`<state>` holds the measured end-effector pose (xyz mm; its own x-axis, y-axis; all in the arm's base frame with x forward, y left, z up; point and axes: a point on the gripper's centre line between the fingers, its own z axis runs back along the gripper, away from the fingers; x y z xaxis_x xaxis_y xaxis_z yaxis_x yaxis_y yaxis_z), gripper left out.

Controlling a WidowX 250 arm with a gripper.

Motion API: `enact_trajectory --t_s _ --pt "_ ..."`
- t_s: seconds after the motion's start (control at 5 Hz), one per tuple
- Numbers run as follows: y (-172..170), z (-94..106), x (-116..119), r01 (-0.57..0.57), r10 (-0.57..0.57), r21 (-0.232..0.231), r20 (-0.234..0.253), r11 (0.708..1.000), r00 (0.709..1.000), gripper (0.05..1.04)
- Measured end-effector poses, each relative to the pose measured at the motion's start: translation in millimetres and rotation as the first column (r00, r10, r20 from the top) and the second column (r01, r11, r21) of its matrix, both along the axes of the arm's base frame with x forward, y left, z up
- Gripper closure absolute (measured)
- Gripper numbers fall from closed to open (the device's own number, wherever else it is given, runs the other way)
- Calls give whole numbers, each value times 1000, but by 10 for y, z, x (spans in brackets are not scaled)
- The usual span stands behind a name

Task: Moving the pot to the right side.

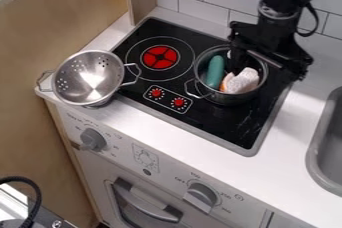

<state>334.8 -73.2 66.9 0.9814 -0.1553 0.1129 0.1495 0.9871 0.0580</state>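
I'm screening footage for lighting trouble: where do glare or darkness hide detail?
Camera view: white glare washes out part of the silver metal colander's inside; the dark metal pot's shaded outer wall nearly blends into the black stovetop; the black robot arm shows little surface detail.

Your count on the worktop point(200, 153) stands as follows. You have one pot point(234, 99), one colander point(87, 79), one cooktop point(210, 117) and, at the right, one sink point(314, 147). Inside the pot you can verify one green item point(215, 72) and one white item point(242, 81); whether the orange patch point(227, 78) is a third, you cannot establish. You have one red burner disc point(160, 57), two small red knobs point(156, 92), two large grey knobs point(92, 139) on the near front and one oven handle point(143, 204).
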Motion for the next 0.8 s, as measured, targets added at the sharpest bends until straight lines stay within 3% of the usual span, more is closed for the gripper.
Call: enact_trajectory --t_s 0.4,0.6,0.8 --pt "437 296 -177 54 -54 7 -62 999 997 86" --pt "605 326 -274 98 -98 -7 -41 995 994 86" --pt "778 354 -343 159 -158 -22 33 987 987 86"
